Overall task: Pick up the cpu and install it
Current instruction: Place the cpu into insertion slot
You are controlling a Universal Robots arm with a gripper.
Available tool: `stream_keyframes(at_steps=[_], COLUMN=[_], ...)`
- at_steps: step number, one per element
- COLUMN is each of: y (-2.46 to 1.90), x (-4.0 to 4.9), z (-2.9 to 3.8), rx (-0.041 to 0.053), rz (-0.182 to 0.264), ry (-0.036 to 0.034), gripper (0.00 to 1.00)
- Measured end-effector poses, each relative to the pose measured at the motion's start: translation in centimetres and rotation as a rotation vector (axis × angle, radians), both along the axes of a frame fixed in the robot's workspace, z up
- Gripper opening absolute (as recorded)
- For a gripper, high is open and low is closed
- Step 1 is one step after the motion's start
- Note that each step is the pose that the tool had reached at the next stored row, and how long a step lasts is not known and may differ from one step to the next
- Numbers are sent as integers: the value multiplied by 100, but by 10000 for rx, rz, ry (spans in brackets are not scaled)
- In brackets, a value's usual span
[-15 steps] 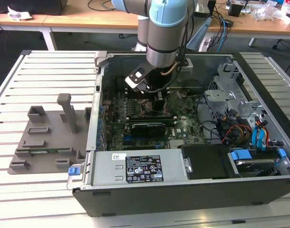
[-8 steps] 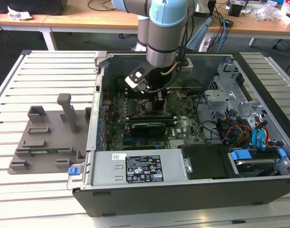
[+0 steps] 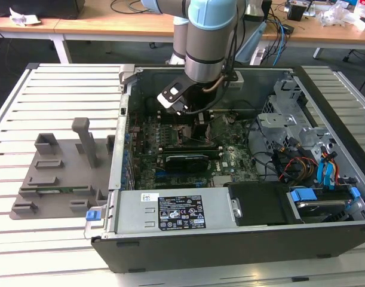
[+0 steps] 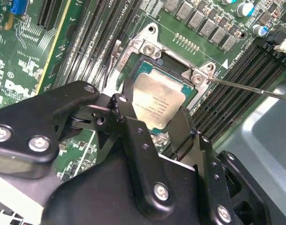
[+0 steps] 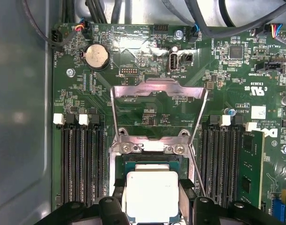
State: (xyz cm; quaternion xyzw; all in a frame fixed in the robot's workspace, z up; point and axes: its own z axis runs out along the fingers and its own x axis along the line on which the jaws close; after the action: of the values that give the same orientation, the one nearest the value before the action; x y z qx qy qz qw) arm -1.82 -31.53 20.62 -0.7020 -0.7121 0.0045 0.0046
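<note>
The cpu [image 4: 159,99] [image 5: 152,194], a small square chip with a silver-grey top, sits between my two black fingers. My gripper [image 4: 156,111] [image 5: 152,188] is shut on it, one finger against each opposite edge. The chip is level, directly over the open socket [image 4: 150,48] on the green motherboard, and I cannot tell whether it is seated. The socket's metal load plate [image 5: 159,91] stands swung up. In the exterior view my arm [image 3: 206,54] reaches down into the open computer case [image 3: 128,78], over the board's middle.
Memory slots [image 5: 82,159] flank the socket on both sides. A thin lever rod [image 4: 248,87] sticks out beside it. A green card [image 3: 185,161], drive cage [image 3: 290,119] and cables crowd the case. A grey fixture [image 3: 57,173] lies at the exterior view's left.
</note>
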Motion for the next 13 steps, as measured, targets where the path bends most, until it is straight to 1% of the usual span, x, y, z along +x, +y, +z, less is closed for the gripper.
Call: stream_keyframes(at_steps=[8, 13], y=[0, 0], x=[14, 20], z=[-40, -54], rx=[-1, 1], rz=[-18, -19], ry=[12, 12], gripper=[53, 53])
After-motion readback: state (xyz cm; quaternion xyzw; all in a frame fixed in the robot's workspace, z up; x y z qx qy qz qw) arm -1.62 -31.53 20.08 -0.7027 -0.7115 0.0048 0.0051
